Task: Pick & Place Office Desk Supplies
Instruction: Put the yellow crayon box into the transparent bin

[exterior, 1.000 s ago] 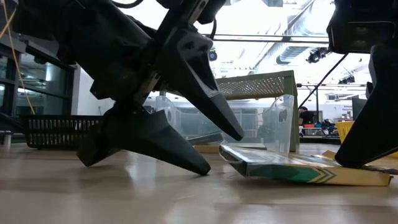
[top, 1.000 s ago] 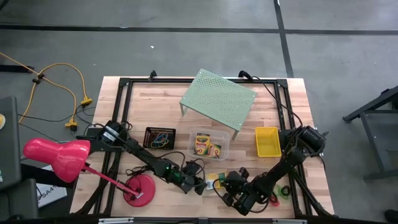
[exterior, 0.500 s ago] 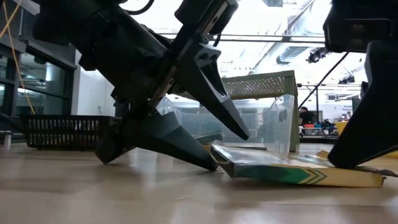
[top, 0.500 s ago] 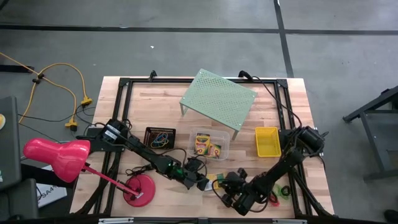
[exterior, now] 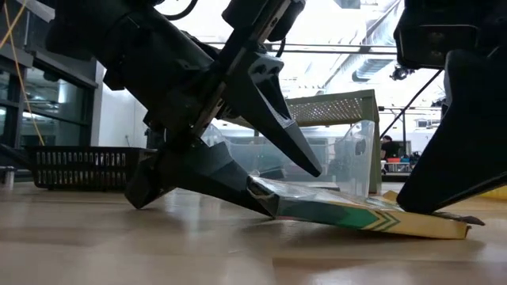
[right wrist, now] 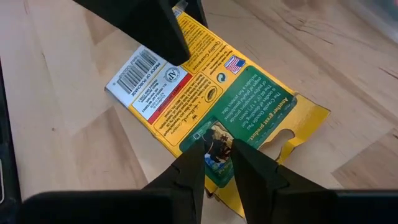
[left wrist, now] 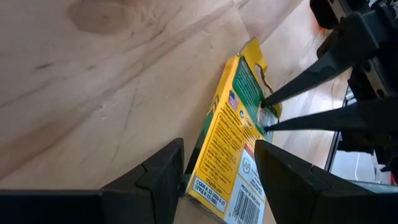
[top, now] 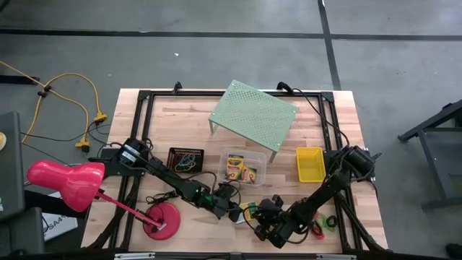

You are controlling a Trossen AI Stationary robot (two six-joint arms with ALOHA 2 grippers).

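you've got the flat, glossy green-and-yellow card box [right wrist: 205, 106] lying on the wood-grain table [left wrist: 93, 81]; left gripper [left wrist: 217, 171] spread wide straddling one end, right gripper [right wrist: 217, 163] narrowed, tips pressing its top face.

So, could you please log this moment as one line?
left claw: open, straddling card box end | right claw: tips pressed on the box's tab end | box: one end tilted off table

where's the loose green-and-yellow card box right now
In the high view the flat green-and-yellow card box lies near the table's front edge, below the clear plastic tub, between the left gripper and the right gripper.
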